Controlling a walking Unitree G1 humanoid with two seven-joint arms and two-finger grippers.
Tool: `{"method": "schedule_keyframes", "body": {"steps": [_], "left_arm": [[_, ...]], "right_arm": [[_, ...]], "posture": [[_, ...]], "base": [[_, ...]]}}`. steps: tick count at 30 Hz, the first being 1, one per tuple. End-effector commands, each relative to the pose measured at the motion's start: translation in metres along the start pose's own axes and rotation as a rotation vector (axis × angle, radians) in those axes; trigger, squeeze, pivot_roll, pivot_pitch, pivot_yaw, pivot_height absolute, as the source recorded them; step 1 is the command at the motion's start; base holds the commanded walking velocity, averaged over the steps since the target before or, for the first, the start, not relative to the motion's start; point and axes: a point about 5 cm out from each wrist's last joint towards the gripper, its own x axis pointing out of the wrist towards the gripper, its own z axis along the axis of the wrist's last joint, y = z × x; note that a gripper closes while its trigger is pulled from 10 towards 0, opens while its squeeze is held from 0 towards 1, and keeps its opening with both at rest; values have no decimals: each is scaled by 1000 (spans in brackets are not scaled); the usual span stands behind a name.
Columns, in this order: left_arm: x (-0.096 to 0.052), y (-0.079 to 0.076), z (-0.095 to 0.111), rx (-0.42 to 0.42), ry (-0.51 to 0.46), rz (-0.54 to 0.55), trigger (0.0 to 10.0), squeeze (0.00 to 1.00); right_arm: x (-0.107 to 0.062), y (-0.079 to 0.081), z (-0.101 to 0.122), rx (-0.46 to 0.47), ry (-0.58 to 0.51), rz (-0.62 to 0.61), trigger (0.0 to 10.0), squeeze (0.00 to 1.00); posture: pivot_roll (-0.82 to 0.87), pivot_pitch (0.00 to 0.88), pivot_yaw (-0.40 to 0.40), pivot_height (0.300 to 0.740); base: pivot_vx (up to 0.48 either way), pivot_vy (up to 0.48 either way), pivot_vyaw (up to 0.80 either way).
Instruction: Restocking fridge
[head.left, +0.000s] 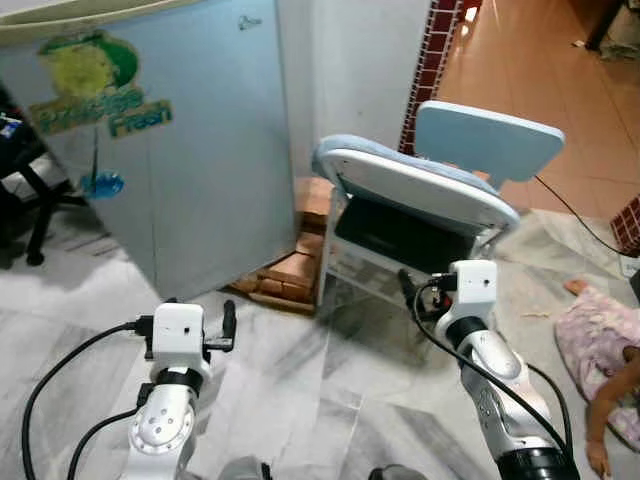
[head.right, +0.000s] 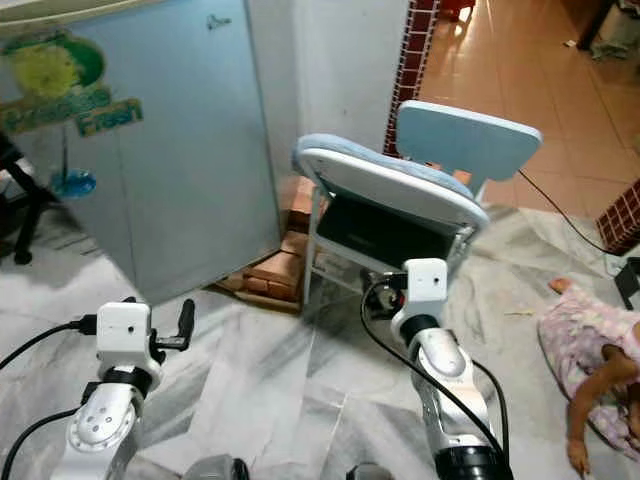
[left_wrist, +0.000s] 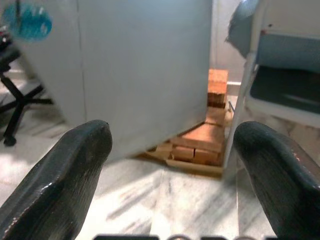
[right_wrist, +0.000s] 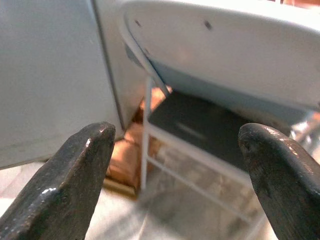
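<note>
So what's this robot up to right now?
It stands on the marble floor facing a closed pale blue fridge, with a light blue chair beside it. Both the left gripper and the right gripper are held out in front of it, fingers open, holding nothing. Bricks lie by the fridge's base. A person lies on the floor at the right.
</note>
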Motion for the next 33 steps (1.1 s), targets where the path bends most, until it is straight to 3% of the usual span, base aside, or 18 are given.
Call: {"method": "schedule_keyframes", "body": {"steps": [1,4,8,15,18,23,33], "left_arm": [[-3,3,-5,6,21,18,10000,0],[-3,4,-5,4,23,26,10000,0],[-1,8,-5,12,15,37,10000,0],[3,14,-1,19,-12,44,10000,0],[4,17,0,15,-31,48,10000,0],[8,16,5,6,-81,42,10000,0],[15,10,18,45,-204,-40,10000,0]], "right_arm": [[0,-1,0,17,-24,-21,10000,0],[-4,-7,-2,-52,-5,-65,10000,0],[-9,-4,-5,36,-12,21,10000,0],[-8,-5,-8,8,-12,-28,10000,0],[-8,-6,-7,82,-33,-50,10000,0],[-10,-20,-2,55,-61,-102,10000,0],[-4,-16,3,13,-99,-81,10000,0]], "posture": [[-10,123,50,740],[-16,120,46,740],[-18,117,44,740],[-17,109,46,740],[-20,104,49,740],[-32,89,55,740],[-44,85,70,740]], "base": [[0,480,0],[0,480,0],[0,480,0],[0,480,0],[0,480,0],[0,480,0],[0,480,0]]}}
